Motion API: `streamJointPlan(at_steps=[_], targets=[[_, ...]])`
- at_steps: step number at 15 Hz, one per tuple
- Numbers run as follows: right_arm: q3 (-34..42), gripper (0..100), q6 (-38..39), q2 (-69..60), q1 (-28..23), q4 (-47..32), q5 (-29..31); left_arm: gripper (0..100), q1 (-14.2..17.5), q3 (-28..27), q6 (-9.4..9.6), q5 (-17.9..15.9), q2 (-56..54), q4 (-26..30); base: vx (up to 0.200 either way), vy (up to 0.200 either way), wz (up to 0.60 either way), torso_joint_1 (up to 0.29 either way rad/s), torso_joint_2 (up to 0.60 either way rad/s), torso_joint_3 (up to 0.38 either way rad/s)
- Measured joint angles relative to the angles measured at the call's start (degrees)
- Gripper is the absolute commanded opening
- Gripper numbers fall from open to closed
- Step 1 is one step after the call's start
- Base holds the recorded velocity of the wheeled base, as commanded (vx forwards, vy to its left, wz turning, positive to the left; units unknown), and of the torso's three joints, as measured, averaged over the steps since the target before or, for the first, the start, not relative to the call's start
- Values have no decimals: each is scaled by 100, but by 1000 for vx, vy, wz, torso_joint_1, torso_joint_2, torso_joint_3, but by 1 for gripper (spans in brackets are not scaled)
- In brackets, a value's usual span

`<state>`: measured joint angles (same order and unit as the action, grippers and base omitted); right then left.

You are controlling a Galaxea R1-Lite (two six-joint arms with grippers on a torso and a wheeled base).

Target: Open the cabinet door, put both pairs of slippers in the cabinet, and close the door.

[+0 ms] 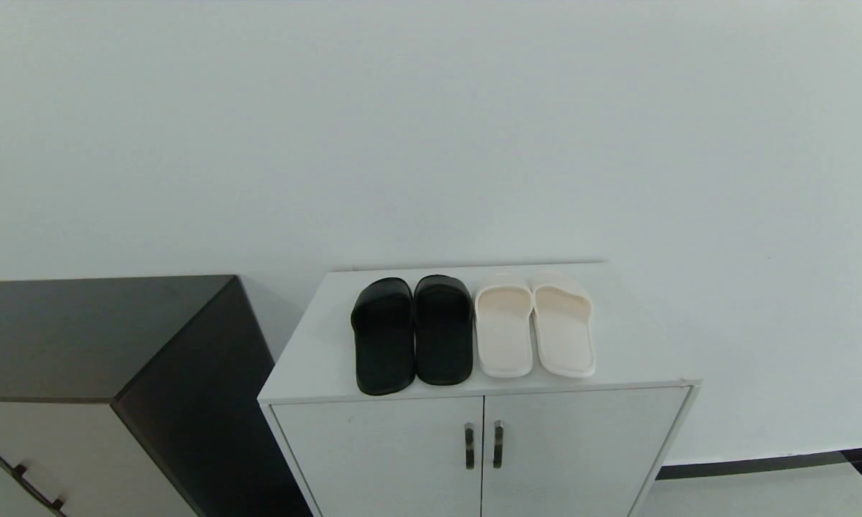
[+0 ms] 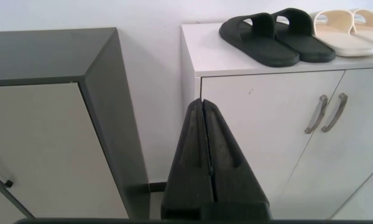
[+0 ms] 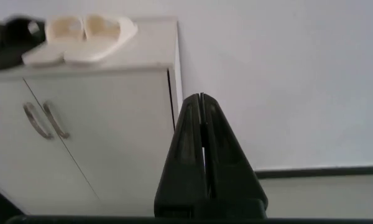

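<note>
Slippers are sitting on top of the white cabinet [image 1: 309, 362]. The black pair [image 1: 411, 334] is twd the robot's left and the cream pair [image 1: 534, 327] is touching or just beside it on the right. Toes are pointing at the wall, heels are lying at the front edge.

Both doors are being kept shut. Their two vertical bar handles, left [image 1: 469, 446] and right [image 1: 498, 444], are sitting side by side at the centre seam.

Slippers are being judged light, bendy and soft-soled, prob. a bit grippy and not fragile. The strap arch or the heel rim is being favoured as the spot to pinch. The doors are being judged stiff and easy-swinging, w/ the bar handles as the only real hold.

Left gripper [image 2: 202, 102] is being held w/ fingers pressed together and nothing btwn them. It is being kept below the cabinet top, near the white cabinet's left front corner next to a dark cabinet [image 1: 79, 330]. The handles are lying off to its right, well apart.

Right gripper [image 3: 201, 96] is likewise being held closed and empty, low by the right front corner. The handles are lying to its left and the cream pair above.
</note>
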<state>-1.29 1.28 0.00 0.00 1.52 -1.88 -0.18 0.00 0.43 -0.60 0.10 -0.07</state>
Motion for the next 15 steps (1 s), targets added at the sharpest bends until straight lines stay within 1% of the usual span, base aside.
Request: streamJointPlan(at_steps=[1, 2, 3, 5, 7, 8, 9, 10, 11, 12, 14, 15], targets=[[-265, 0, 172, 24, 2, 15, -59, 0, 0, 0, 0, -2, 0, 0, 0, 0, 0, 0, 0, 0], [-686, 0, 321, 115, 13, -143, -230, 0, 0, 0, -5, 0, 0, 0, 0, 0, 0, 0, 0, 0], [-1141, 0, 440, 328, 35, -432, -567, 0, 0, 0, 0, -2, 0, 0, 0, 0, 0, 0, 0, 0], [-1626, 0, 564, 964, 73, -788, -1435, 0, 0, 0, 1, -2, 0, 0, 0, 0, 0, 0, 0, 0], [-1899, 0, 563, 1858, 110, -784, -2160, 0, 0, 0, 1, -2, 0, 0, 0, 0, 0, 0, 0, 0], [-2029, 0, 523, 2293, 162, -755, -2336, 0, 0, 0, 1, -2, 0, 0, 0, 0, 0, 0, 0, 0], [-2191, 100, 492, 2809, 286, -731, -2477, 0, 0, 0, 0, -2, 0, 0, 0, 0, 0, 0, 0, 0], [-2359, 100, 477, 3279, 495, -689, -2516, 0, 0, 0, 4, 0, 0, 0, 0, 0, 0, 0, 0, 0], [-2514, 100, 474, 3745, 779, -650, -2417, 0, 0, 0, 0, -2, 0, 0, 0, 0, 0, 0, 0, 0], [-2669, 100, 529, 4250, 1176, -513, -2130, 0, 0, 0, -5, -2, 0, 0, 0, 0, 0, 0, 0, 0], [-2894, 100, 890, 5211, 2144, 187, -1175, 0, 0, 0, -7, -2, 0, 0, 0, 0, 0, 0, 0, 0], [-3001, 100, 1130, 5749, 2667, 662, -494, 0, 0, 0, -7, 0, 0, 0, 0, 0, 0, 0, 0, 0]])
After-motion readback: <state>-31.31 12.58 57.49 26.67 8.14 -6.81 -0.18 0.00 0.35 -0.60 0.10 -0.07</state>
